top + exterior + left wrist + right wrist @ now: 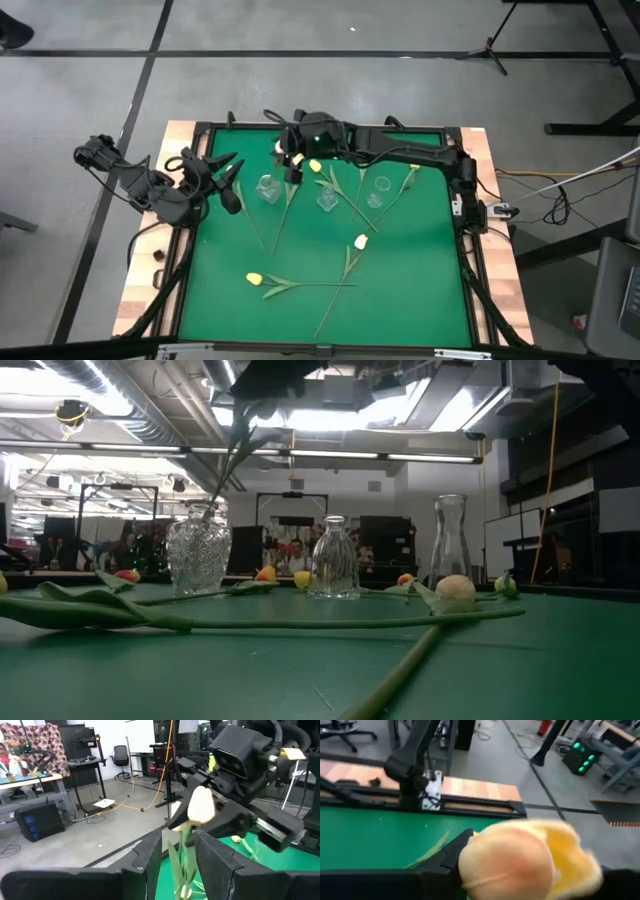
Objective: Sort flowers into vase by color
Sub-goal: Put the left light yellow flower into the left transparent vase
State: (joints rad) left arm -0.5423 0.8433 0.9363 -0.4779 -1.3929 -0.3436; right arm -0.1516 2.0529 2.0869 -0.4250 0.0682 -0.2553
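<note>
The left arm reaches in from the table's (pixel 200 300) left edge, bent at the elbow, with the left gripper (pixel 228 190) high over the mat near the back-left corner and pointing toward the middle. In its wrist view a white tulip (pixel 201 805) stands upright just ahead of this gripper (pixel 177 840), its green stem and leaves running down in front of it. Whether the gripper is clamped on the stem cannot be told. The right arm (pixel 400 150) stretches from its base at the right edge along the back of the table, almost straight, and a green light glows on its wrist. The right gripper (pixel 292 165) points left and slightly down near the back, just behind the left vase (pixel 268 187). In the right wrist view an orange-yellow bud (pixel 510 865) fills the space right before the camera and hides the gripper's grip, so whether it is closed cannot be told. Three clear glass vases stand in a row across the mat. They are the ribbed left vase (pixel 198 552), a middle vase (pixel 333 558) and a tall-necked right vase (pixel 450 540). In the low view a green stem (pixel 225 470) rises at a slant from the left vase toward the dark gripper above. Other flowers lie flat on the mat. A yellow tulip (pixel 253 278) is near the front left and a pale tulip (pixel 360 242) is right of centre with its stem running toward the front. Another tulip (pixel 410 172) lies beside the right vase, and crossed stems lie between the vases.
</note>
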